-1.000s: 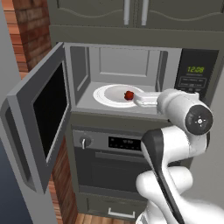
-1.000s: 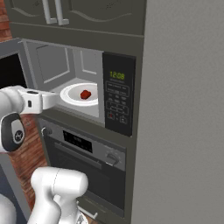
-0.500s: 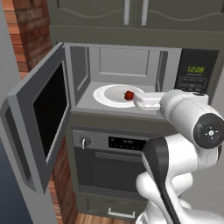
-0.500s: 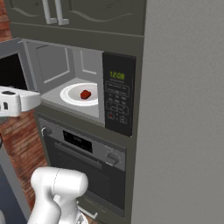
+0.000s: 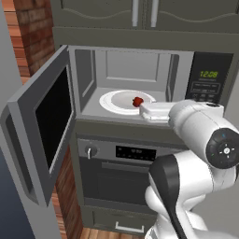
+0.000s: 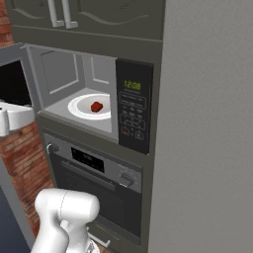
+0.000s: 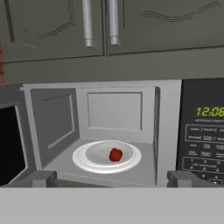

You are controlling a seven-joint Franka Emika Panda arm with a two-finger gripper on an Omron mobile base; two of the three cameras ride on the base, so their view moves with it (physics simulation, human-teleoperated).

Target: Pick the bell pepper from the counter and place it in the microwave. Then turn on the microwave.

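Hand view is showing the bell pepper (image 7: 115,154) sitting on the white plate (image 7: 83,160) inside the microwave (image 7: 168,131), door hanging open; the hand (image 7: 109,179) is spread wide, grasping nothing.

I see a glossy red bell pepper (image 7: 115,154) on the white round plate (image 7: 83,159), inside my silver-grey microwave (image 7: 167,127); green digits (image 7: 210,111) glow on its black keypad panel (image 7: 202,131).

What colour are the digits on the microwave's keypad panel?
Green, on the black keypad panel of the microwave; clearest in the hand view.
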